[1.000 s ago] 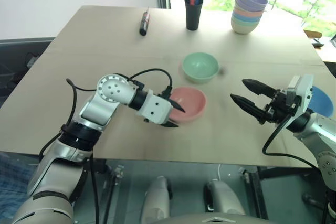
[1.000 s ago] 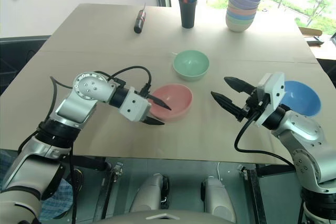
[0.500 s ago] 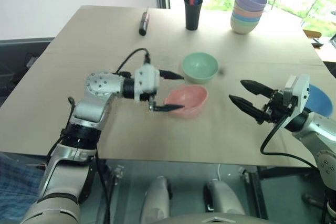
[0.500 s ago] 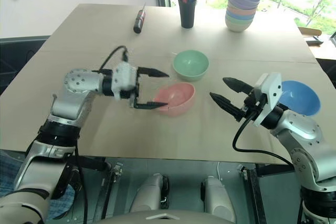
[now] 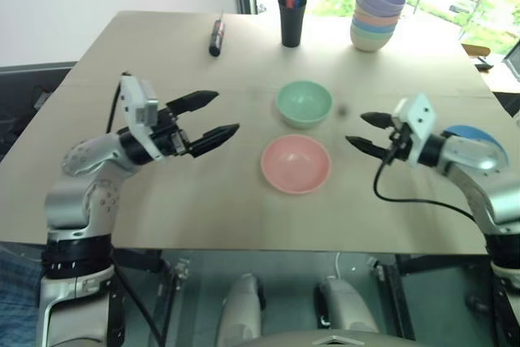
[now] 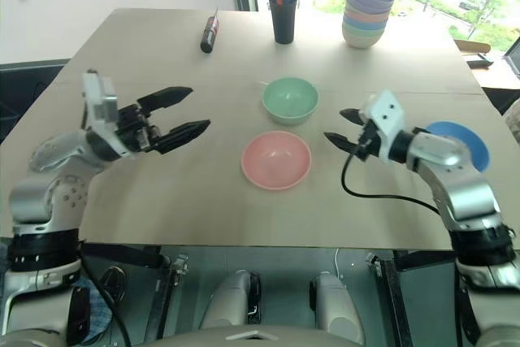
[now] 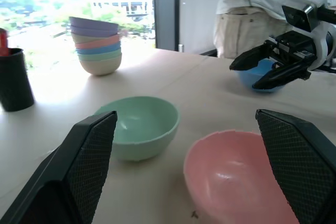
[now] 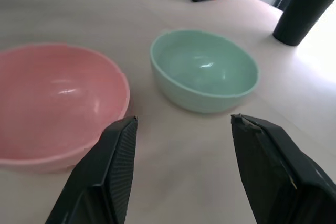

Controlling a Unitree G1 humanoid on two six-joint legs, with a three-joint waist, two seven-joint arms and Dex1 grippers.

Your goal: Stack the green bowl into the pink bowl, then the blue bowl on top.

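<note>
The green bowl [image 5: 304, 103] sits upright near the table's middle. Just in front of it, apart from it, the pink bowl [image 5: 296, 163] lies flat and empty. The blue bowl [image 6: 459, 132] rests at the right edge, partly hidden behind my right arm. My left gripper [image 5: 226, 112] hovers open and empty well to the left of the pink bowl, pointing toward it. My right gripper [image 5: 356, 129] is open and empty, to the right of both bowls, between their two levels. In the right wrist view the green bowl [image 8: 205, 69] and pink bowl [image 8: 52, 98] lie just ahead of its fingers.
At the back of the table [image 5: 162, 201] stand a black pen cup [image 5: 292, 18], a dark screwdriver [image 5: 216, 36] and a stack of pastel bowls [image 5: 377, 14]. A person [image 7: 262, 3] stands beyond the far right side.
My left gripper let go of the pink bowl's rim, opened wide and drew back up and to the left. The pink bowl tipped, then settled flat. My right gripper moved forward, toward the green bowl.
</note>
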